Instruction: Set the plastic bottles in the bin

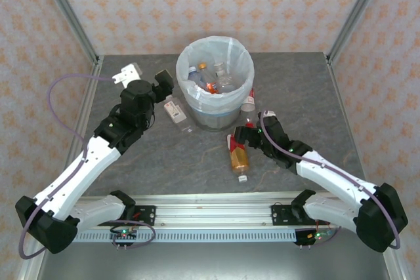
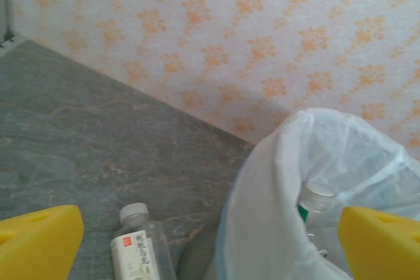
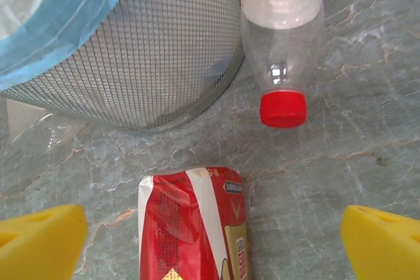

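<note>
1. the left gripper [image 1: 164, 83] hangs over the table [image 1: 302, 96] just left of the bin. in my left wrist view its yellow fingers [image 2: 36, 244] stand wide apart with nothing between them, so the left gripper [image 2: 210, 254] is spread and carries nothing.
2. a white-labelled bottle [image 1: 177, 113] lies flat on the table between the left gripper and the bin, near the bin's wall. the left wrist view shows the white-labelled bottle [image 2: 141, 250] with its pale cap pointing away from me.
3. the bin [image 1: 216, 113], lined in white plastic, stands at the middle of the far half of the table. i also see the bin [image 2: 282, 195] from the left wrist, and the bin [image 3: 151, 50] as a grey wall from the right wrist.
4. several bottles [image 1: 210, 80] already lie inside the bin. one of them, white-capped, shows at the rim [image 2: 318, 195].
5. a red-capped bottle [image 1: 247, 101] lies on the table just beside the bin's right side. the red-capped bottle [image 3: 282, 50] is clear, its cap towards my right wrist camera.
6. an amber bottle [image 1: 240, 159] with a red label lies in front of the bin, white cap towards the arm bases.
7. the right gripper [image 1: 244, 137] sits over the far end of the amber bottle [image 3: 197, 227]. the right gripper [image 3: 210, 247] has its fingers [image 3: 39, 240] spread on either side, apart from the bottle.
</note>
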You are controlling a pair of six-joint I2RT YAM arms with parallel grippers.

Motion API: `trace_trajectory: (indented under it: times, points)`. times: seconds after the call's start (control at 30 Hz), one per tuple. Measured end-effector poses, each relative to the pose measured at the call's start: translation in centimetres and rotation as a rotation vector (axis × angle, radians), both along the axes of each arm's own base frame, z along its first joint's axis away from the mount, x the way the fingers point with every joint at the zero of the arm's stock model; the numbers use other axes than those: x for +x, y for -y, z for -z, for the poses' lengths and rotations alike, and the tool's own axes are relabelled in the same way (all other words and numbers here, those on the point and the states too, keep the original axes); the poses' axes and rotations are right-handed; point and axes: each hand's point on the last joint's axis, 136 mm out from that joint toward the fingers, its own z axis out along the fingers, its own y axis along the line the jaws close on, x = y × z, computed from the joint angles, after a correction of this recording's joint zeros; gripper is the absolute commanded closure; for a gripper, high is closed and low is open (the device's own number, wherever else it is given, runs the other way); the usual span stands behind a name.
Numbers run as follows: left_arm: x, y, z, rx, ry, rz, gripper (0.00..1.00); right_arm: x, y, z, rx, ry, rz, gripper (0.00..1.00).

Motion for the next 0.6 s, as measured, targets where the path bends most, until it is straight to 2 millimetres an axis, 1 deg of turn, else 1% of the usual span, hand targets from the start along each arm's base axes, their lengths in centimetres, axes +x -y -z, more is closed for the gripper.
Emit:
trace_trajectory:
  times: [0.1, 0.27, 0.4, 0.53, 0.6]
  points:
    - [-0.2, -0.7, 0.9, 0.003, -0.023, -0.03, 0.0, -0.5, -0.7, 0.9, 0.022, -0.033, -0.018, 0.0]
    - [-0.4, -1.3, 1.8, 0.012, -0.051, -0.057, 0.0, -1.6, -1.8, 3.3, 0.015, -0.118, -0.069, 0.01]
    - [-0.5, -1.4, 2.2, 0.022, -0.066, -0.062, 0.0, -2.5, -2.6, 5.3, -0.027, -0.175, -0.105, 0.01]
    - [-0.1, -1.5, 3.2, 0.056, -0.098, -0.067, 0.0, -3.5, -3.8, 7.3, -0.098, -0.236, -0.149, 0.01]
    - [0.0, -1.5, 3.7, 0.069, -0.118, -0.066, 0.0, -3.6, -4.1, 7.8, -0.134, -0.254, -0.154, 0.01]
